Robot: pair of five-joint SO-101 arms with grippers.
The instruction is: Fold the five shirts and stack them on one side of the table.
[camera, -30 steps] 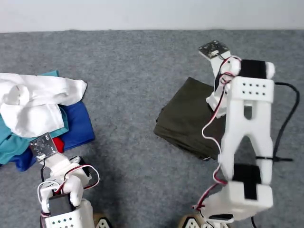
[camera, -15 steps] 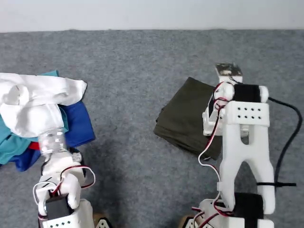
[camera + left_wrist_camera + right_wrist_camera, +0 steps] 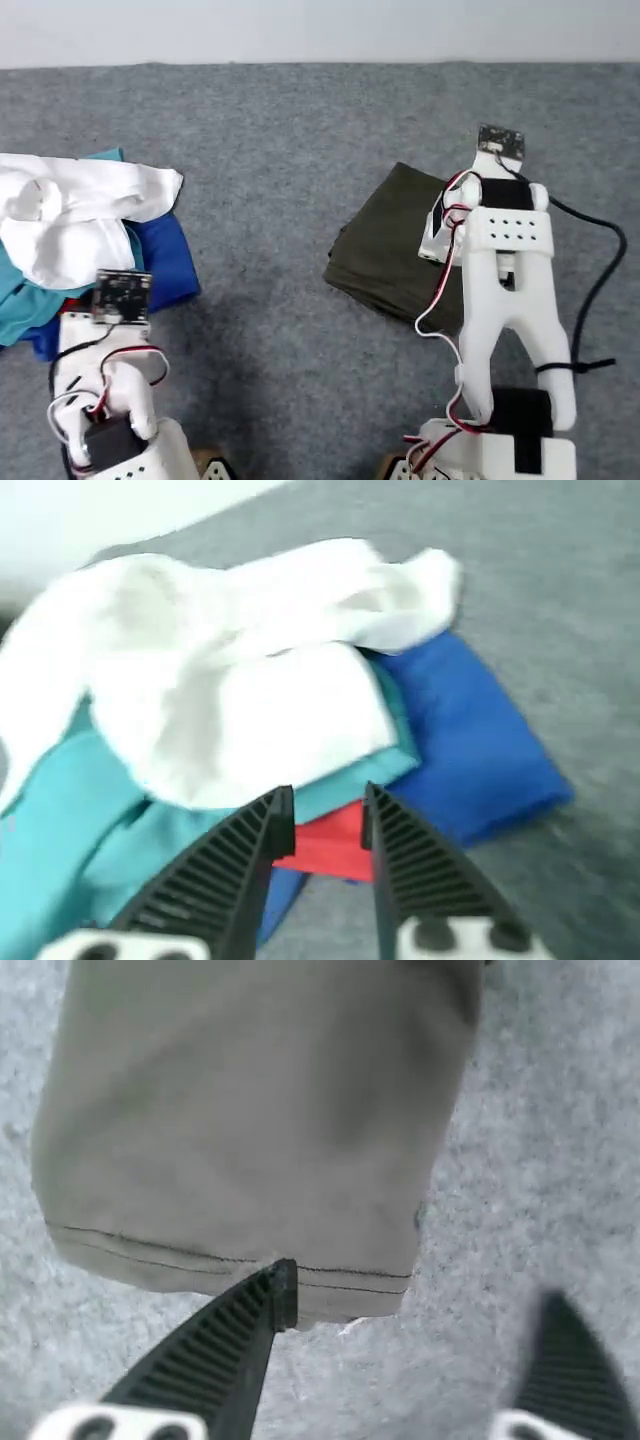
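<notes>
A folded olive shirt (image 3: 385, 245) lies right of the table's middle. My right arm (image 3: 505, 260) stands over its right side. In the right wrist view my right gripper (image 3: 420, 1290) is open wide just past the hemmed edge of the olive shirt (image 3: 250, 1130), with one fingertip (image 3: 278, 1285) over the hem and nothing held. At the left edge lies a loose pile: a white shirt (image 3: 75, 215) on top, teal (image 3: 25, 295), blue (image 3: 165, 260) and red (image 3: 330, 845) below. My left gripper (image 3: 322, 805) hovers a little open over the pile's near edge, above the red shirt.
Grey carpet-like cloth (image 3: 270, 150) covers the table, with bare room in the middle and along the far side. A black cable (image 3: 600, 270) runs beside my right arm. My left arm (image 3: 110, 400) rises from the near left edge.
My right arm's wrist has swung to the right and drawn back over the olive shirt. My left arm's wrist has turned and shifted slightly toward the pile.
</notes>
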